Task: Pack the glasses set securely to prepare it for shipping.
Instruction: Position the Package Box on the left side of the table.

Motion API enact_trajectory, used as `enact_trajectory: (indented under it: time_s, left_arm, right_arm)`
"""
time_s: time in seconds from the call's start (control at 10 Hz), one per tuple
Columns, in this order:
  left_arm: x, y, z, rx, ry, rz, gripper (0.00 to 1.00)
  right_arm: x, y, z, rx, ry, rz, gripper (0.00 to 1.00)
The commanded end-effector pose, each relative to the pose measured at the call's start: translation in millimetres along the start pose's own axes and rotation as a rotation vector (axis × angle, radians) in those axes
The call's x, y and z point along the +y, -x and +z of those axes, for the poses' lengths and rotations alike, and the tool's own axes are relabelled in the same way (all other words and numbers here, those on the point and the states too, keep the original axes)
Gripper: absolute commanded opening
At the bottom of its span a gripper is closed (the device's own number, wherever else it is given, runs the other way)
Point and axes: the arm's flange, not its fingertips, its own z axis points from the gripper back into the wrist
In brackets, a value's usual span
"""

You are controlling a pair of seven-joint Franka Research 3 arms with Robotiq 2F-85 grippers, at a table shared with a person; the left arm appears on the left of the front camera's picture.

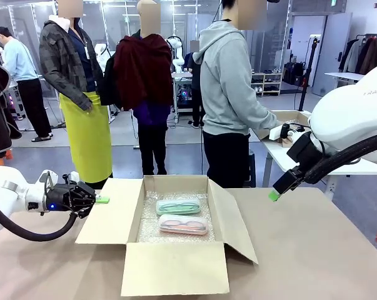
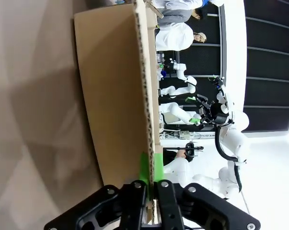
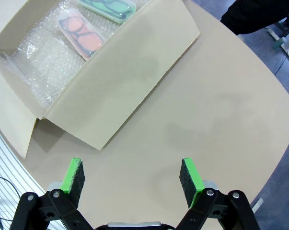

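Both cases sit in the cardboard box [image 1: 175,262] on bubble wrap [image 1: 152,226]: mint green case [image 1: 177,206] toward the box's far wall, pale pink case [image 1: 183,224] just in front of it. Left claw [image 1: 100,200] is clamped on the box's left flap [image 1: 110,212] edge. Right claw [image 1: 274,195] hangs above the tabletop [image 1: 313,250] right of the box, jaws apart, holding nothing. Looks like flap-closing stage. Next: pull the box a little left by the left flap, right claw takes the right flap [image 1: 232,219].
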Motion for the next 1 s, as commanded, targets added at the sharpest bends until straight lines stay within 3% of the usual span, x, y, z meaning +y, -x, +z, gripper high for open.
enact_trajectory:
  time_s: [0.0, 0.7, 0.9]
  left_arm:
    - [-1, 3, -3, -0.015, 0.022, -0.017, 0.00]
    - [0, 0, 0, -0.001, -0.001, 0.001, 0.03]
    - [-10, 0, 36, 0.010, -0.019, 0.005, 0.03]
  right_arm:
    - [2, -3, 2, 0.010, -0.001, -0.014, 1.00]
    - [2, -3, 2, 0.010, -0.001, -0.014, 1.00]
    - [2, -3, 2, 0.010, -0.001, -0.014, 1.00]
